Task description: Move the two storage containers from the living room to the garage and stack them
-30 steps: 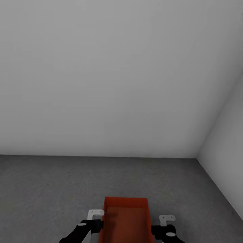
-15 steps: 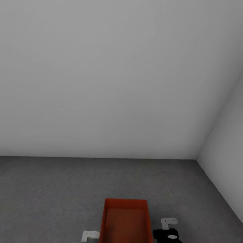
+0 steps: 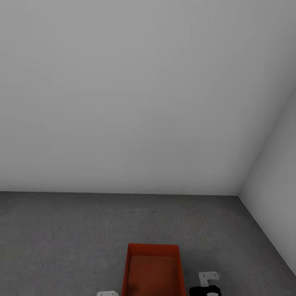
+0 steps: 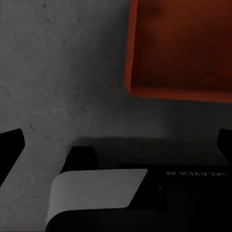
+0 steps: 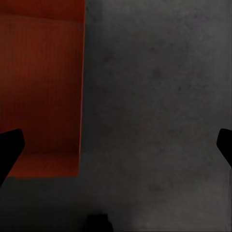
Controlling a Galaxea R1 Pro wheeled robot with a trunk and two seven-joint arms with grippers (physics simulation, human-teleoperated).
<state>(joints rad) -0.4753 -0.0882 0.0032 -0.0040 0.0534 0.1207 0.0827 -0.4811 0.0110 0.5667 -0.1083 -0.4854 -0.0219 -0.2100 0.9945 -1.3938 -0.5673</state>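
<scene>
Container (image 3: 153, 269) sits on garage floor (image 3: 61, 230); left gripper (image 4: 116, 140) and right gripper (image 5: 116, 140) spread wide (empty); retract straight, avoiding walls.

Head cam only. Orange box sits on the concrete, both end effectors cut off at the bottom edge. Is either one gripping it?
Observer: Left, no. In the left wrist view the left end effector is open, with only floor between its fingertips. The storage container lies ahead, apart from them.
Operator: Right one?
Observer: Open too. In the right wrist view the right end effector has its fingertips spread wide. The container's side wall shows between them, but they are not closed on it.
</scene>
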